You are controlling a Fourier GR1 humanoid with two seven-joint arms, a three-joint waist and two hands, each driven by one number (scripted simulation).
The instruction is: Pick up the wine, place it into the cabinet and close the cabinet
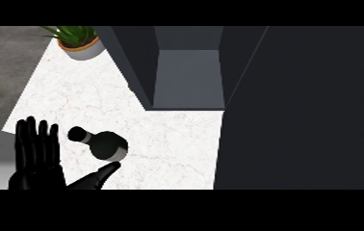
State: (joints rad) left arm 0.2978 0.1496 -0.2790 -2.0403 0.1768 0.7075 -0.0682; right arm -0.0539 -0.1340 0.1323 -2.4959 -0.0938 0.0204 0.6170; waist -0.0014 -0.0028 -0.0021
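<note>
Wine (107, 146) stands on the counter (85, 95), just beside the left hand (39, 162). That hand is open wide and holds nothing. It should wrap around the bottle's fat part, then lift toward the open cabinet (186, 76).

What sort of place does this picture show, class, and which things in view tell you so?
Probably a kitchen counter: a white marble-patterned countertop, an open dark grey cabinet standing on it, a dark wine bottle, and a potted green plant in the corner.
</note>
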